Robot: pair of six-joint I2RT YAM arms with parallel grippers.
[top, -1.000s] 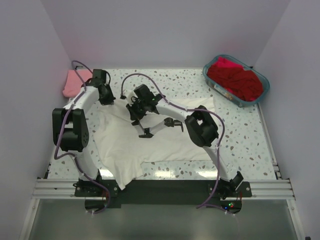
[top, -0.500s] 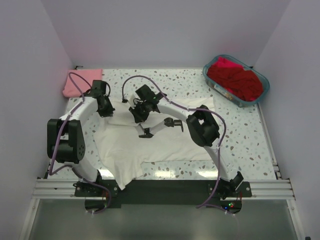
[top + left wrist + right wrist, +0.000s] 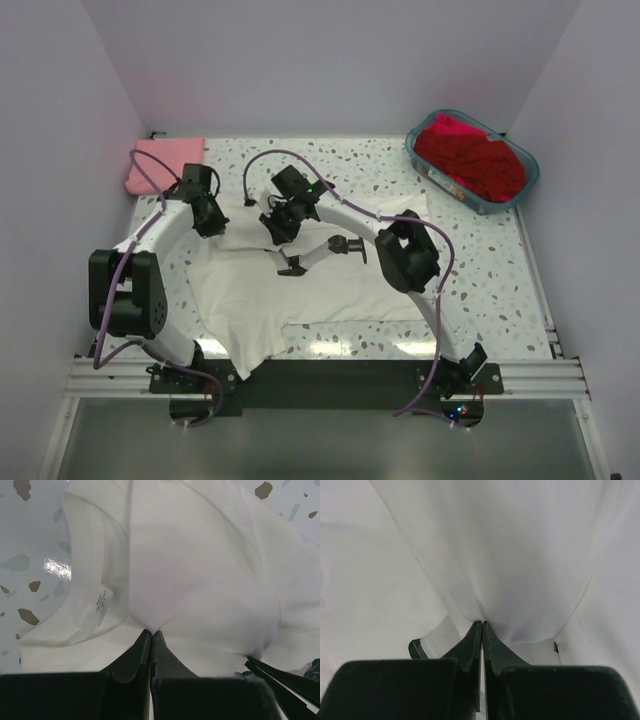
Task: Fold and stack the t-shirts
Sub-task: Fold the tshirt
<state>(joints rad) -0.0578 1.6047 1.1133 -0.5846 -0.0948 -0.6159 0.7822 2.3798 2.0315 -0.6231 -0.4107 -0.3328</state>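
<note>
While both arms reach over the speckled table (image 3: pixel 480 280), the white t-shirt (image 3: pixel 310 285) lies spread across its near middle, one corner hanging off the near edge. The left gripper (image 3: pixel 207 222) and right gripper (image 3: pixel 275 228) hold the shirt in from its far edge. A folded pink t-shirt (image 3: pixel 160 165) sits at the far left corner, and red t-shirts (image 3: pixel 470 160) fill a teal basket (image 3: pixel 440 180) at the far right. From the left wrist, the left gripper (image 3: pixel 151 632) is clenched on a peak of the white t-shirt (image 3: pixel 200 580), just right of the collar label (image 3: pixel 102 602). From the right wrist, the right gripper (image 3: pixel 481 625) is likewise pinched tight on a gathered ridge of the white t-shirt (image 3: pixel 510 555), which drapes away on both sides. The cloth looks light, limp and ready to sag or slip, so a hold near the shoulders or the hem, with both grips level, would likely carry a fold most cleanly.
</note>
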